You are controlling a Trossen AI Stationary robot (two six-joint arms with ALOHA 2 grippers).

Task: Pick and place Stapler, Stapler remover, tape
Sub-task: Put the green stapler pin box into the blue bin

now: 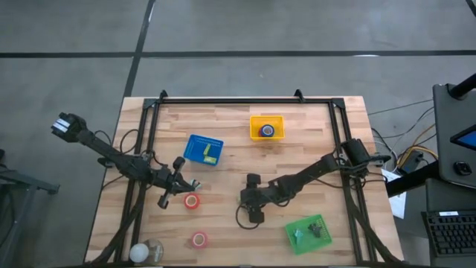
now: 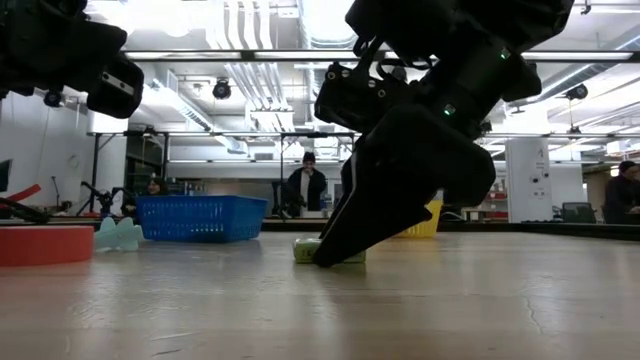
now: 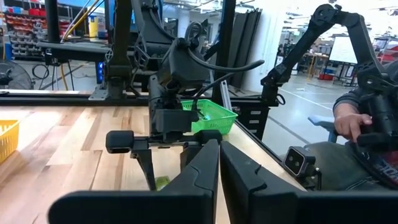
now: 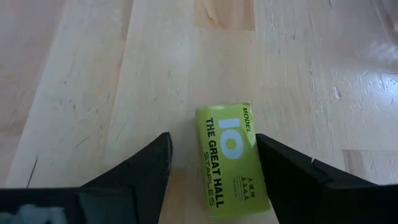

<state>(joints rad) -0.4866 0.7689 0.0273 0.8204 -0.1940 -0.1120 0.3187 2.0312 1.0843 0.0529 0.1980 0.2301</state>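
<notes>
My right gripper [image 4: 211, 146] is open and low over the table middle [image 1: 251, 201], its fingers on either side of a small green staple box [image 4: 231, 162] lying flat on the wood [image 2: 327, 250]. My left gripper [image 3: 219, 152] is shut and empty, left of centre [image 1: 177, 184], beside a red tape roll [image 1: 192, 201]. A second red roll [image 1: 198, 239] lies nearer the near edge. A blue roll [image 1: 268, 131] sits in the yellow basket [image 1: 254, 121]. My right gripper comes at the staple box from above, slanting down, with the box lengthwise between the fingers. One finger [image 4: 277, 165] stands right at the box's long edge [image 4: 258, 155]. I cannot tell whether it touches. The other finger stands apart.
A blue basket [image 1: 195, 143] with a green and yellow thing in it stands a little left of centre, toward the far side. A green basket [image 1: 318, 223] holding a small item sits at the near right. A pale round object [image 1: 146, 251] lies at the near left corner. A black frame borders the table.
</notes>
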